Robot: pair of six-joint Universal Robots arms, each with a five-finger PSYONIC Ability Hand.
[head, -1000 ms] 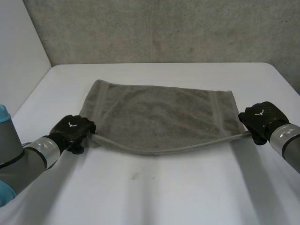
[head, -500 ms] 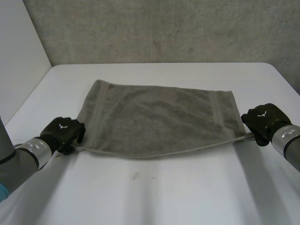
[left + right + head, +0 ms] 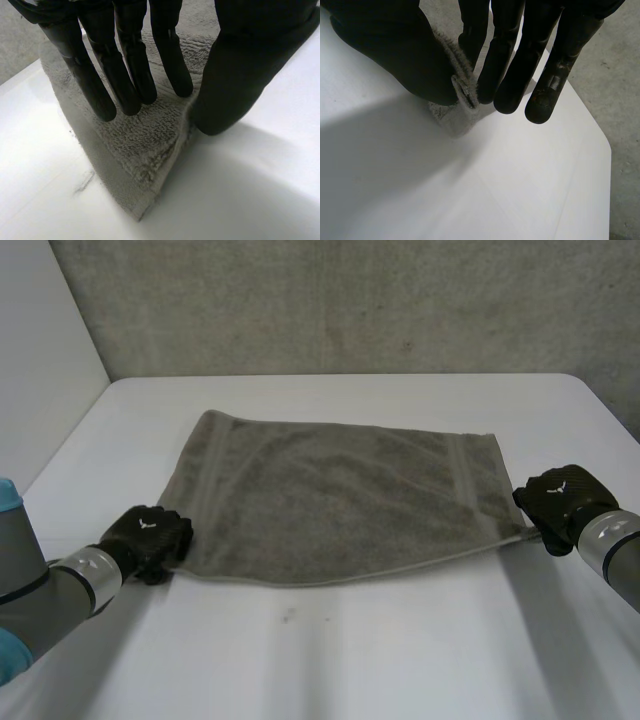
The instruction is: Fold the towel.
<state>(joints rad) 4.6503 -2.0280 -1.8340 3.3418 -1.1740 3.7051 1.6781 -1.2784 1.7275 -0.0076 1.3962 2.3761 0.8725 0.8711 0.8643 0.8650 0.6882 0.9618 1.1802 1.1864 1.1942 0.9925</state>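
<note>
**Towel fold: near corners gripped, fold not yet started**

Nearest: pinching the near-left corner of the towel [image 3: 340, 495] with the left robot hand [image 3: 150, 535]. Straight fingers [image 3: 127, 70] on top of the cloth, thumb in at the edge, cloth ridged up between. Reads as a clamp, but a light one.

Pinching the near-right corner with the right robot hand [image 3: 560, 498], thumb and fingers [image 3: 507, 60] closed hard on the hem.

Between the grips: near edge down on the tabletop [image 3: 330, 660], bowing slightly toward the robot.

Beyond: rest of towel spread flat mid-tabletop, far edge and far corners free.

Judging the step: grasp done, lift-and-carry pending.

Next move:
- Raise both corners together.
- Carry them over to the far edge at matched height and tension to keep the fold line straight.
- Land corner on corner.

Worth confirming the left grip before lifting; likeliest slip point.
</note>
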